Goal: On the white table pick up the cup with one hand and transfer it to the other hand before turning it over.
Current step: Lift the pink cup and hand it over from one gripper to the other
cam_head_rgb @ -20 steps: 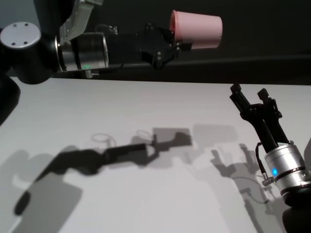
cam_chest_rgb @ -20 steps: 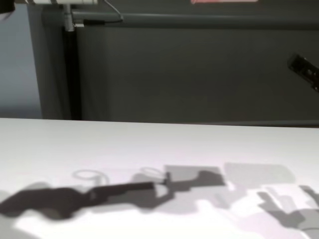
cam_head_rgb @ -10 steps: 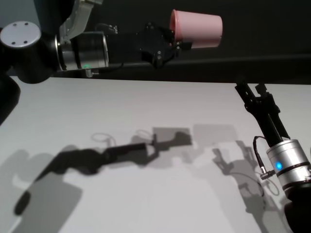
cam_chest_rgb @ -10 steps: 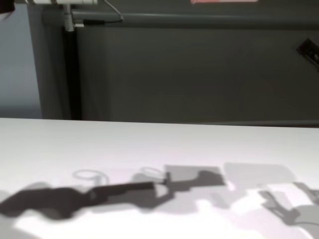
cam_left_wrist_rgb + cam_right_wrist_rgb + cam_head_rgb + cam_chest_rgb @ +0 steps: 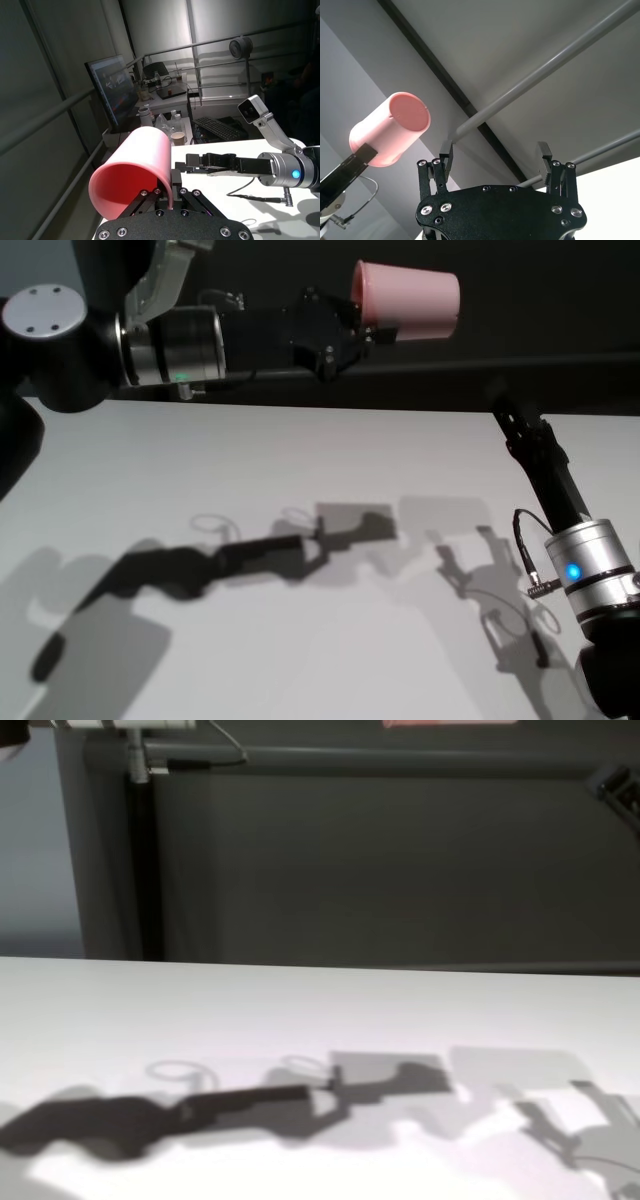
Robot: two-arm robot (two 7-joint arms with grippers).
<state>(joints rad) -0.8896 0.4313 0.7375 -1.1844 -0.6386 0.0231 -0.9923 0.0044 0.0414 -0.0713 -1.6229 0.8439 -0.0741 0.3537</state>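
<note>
Head view: left gripper (image 5: 345, 328) up high over the far edge of the table (image 5: 300, 640), pinching the pink cup (image 5: 405, 302) at its rim. Cup lying on its side in the air, flat bottom pointing to the right, well above the table and touching nothing else. Right gripper (image 5: 505, 405) lower down and to the right, reaching up toward the cup, apart from it. Dark shadows of both arms lying across the table. Left wrist view: cup (image 5: 134, 172) held between the black fingers (image 5: 172, 192), open mouth facing the camera, with the right gripper (image 5: 200, 164) farther off, pointing at the cup from the side. Right wrist view: two fingers (image 5: 445, 152) spread wide with nothing between them, and the cup (image 5: 390, 129) off to one side, closed bottom showing. Chest view: the white table (image 5: 300, 1010) with its shadows, a bit of the right gripper (image 5: 618, 786) at the far right edge, and bits of the left arm and the pink cup at the top edge.
</note>
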